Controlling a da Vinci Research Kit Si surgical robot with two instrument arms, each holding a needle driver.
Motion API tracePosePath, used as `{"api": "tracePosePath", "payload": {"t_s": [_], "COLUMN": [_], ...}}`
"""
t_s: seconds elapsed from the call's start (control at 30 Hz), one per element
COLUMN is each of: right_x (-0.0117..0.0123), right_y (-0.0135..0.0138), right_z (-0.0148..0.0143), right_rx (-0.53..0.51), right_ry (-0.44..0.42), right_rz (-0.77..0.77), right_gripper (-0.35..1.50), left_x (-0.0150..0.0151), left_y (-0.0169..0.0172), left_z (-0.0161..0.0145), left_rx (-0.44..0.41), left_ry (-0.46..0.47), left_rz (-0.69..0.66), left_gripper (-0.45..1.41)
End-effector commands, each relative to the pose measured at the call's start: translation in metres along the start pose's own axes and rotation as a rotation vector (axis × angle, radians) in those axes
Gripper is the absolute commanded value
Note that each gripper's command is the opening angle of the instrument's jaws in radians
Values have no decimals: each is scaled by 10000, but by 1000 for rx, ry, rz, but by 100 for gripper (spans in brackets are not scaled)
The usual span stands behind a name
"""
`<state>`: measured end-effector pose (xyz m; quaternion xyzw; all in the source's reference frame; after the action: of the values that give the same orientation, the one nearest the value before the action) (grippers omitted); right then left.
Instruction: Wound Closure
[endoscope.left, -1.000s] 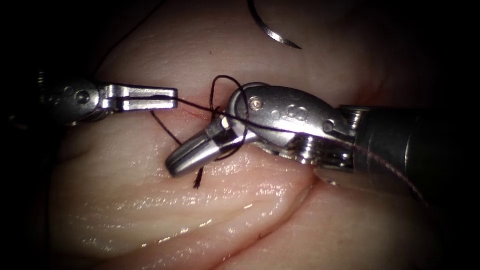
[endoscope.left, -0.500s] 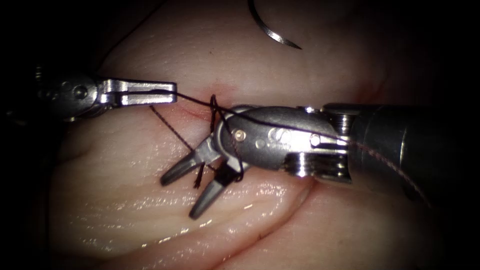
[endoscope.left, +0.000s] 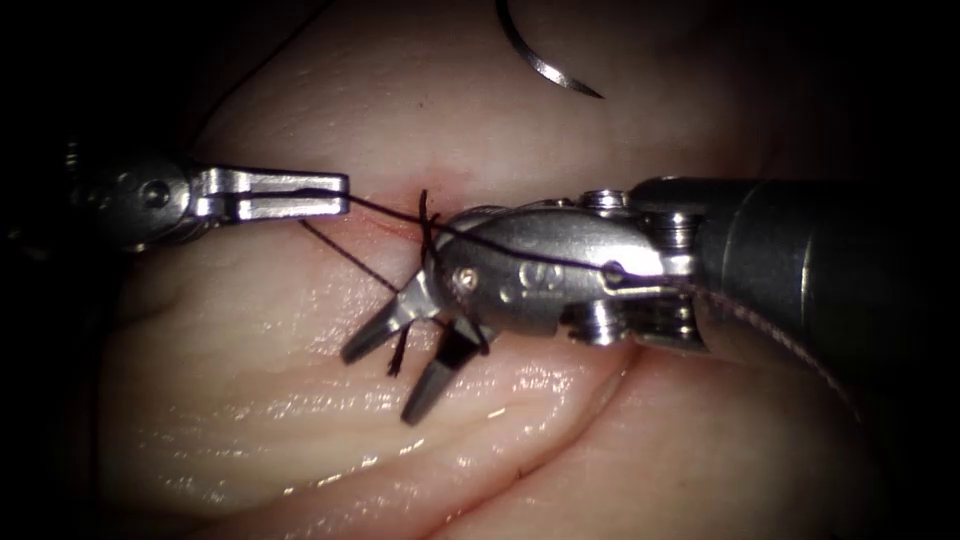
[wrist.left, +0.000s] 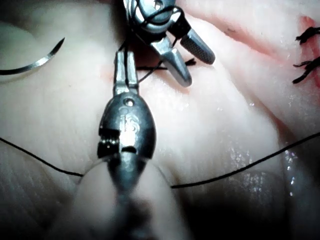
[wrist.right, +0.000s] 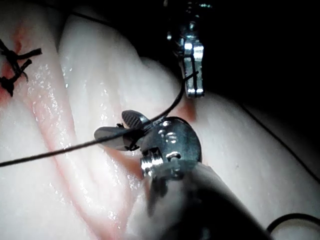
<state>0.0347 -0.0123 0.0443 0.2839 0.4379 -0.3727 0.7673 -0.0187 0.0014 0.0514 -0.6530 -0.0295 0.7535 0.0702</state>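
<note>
Nearest, right tool (endoscope.left: 392, 372) w/ jaws spread apart, holding nothing, a short frayed thread end (endoscope.left: 398, 355) between them; thread (endoscope.left: 560, 262) is looped round its wrist. Just beyond, left tool (endoscope.left: 335, 193) has jaws clamped on the thread, left of the cut (endoscope.left: 420, 215) in the tissue (endoscope.left: 300, 420). Far back, needle (endoscope.left: 545, 68) lies loose on the tissue, not in it.

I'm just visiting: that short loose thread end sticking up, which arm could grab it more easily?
Probably the right: its gripper is open with the short thread end between its jaws. The left gripper is shut on the thread, off to the left.
</note>
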Motion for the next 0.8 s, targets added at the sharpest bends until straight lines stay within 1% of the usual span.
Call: {"api": "tracePosePath", "payload": {"t_s": [0.03,0.07,0.1,0.13,0.23,0.37,0.57,0.6,0.67,0.77,0.8], "right_x": [-2,-2,-2,-2,-2,-3,-5,-8,-9,-16,-25], "right_y": [8,8,10,10,14,15,17,19,19,20,21], "right_z": [3,3,3,3,4,2,-12,-18,-20,-27,-30], "right_rx": [0,0,-2,-2,-9,-8,-11,-28,-31,-33,-38], "right_ry": [-1,-1,-2,-2,-7,-9,5,28,38,90,133], "right_rz": [-9,-9,-13,-13,-33,-43,-32,-24,-21,-12,-6], "right_gripper": [37,37,10,10,-35,-35,-35,-35,-35,-35,-35], "left_x": [-4,-4,-4,-4,-3,-2,6,10,12,19,27], "left_y": [-1,-1,-2,-2,-1,2,15,22,27,43,64], "left_z": [7,7,7,7,7,6,5,5,4,3,2], "left_rx": [0,0,0,0,0,2,-3,-6,-8,-16,-35], "left_ry": [1,1,1,1,1,-1,3,5,7,18,3], "left_rz": [1,1,1,1,1,1,0,0,1,4,10], "left_gripper": [-45,-45,-45,-45,-45,-45,-45,-45,-45,-45,-45]}}
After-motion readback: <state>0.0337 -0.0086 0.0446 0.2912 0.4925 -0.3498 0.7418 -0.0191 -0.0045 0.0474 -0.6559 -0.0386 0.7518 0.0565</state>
